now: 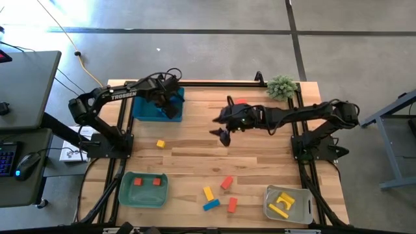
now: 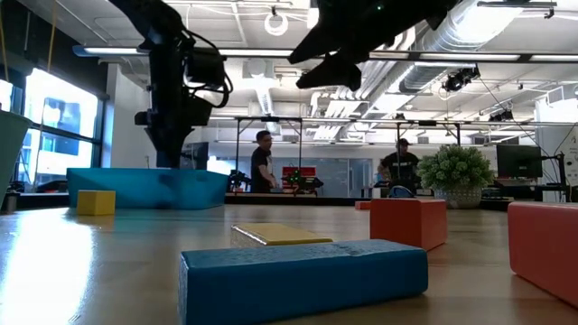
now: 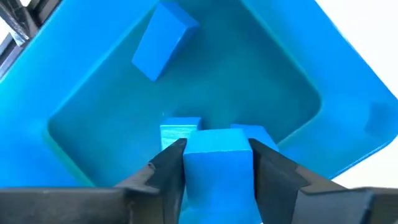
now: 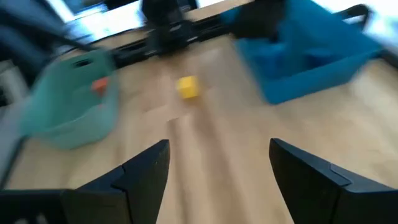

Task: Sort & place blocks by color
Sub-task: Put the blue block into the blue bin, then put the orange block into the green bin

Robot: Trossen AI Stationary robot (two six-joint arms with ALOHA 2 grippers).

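A blue block (image 3: 217,168) sits between the fingers of the left gripper (image 3: 216,163), held over the blue bin (image 3: 298,81), where more blue blocks (image 3: 163,40) lie. The right gripper (image 1: 224,135) hangs wide apart and empty above mid-table. A yellow cube (image 1: 160,143) lies near the bin; red blocks (image 1: 147,181) rest in the green bin (image 1: 127,194). Beyond the wooden table (image 1: 195,159), two people (image 2: 263,161) stand in the room.

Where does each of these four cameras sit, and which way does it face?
High: overhead, facing down on table, both arms.
Low: tabletop level, facing across a blue bar; arms above.
Left wrist: over blue bin; left gripper around a blue block.
Right wrist: right gripper open; yellow cube, also in high view.
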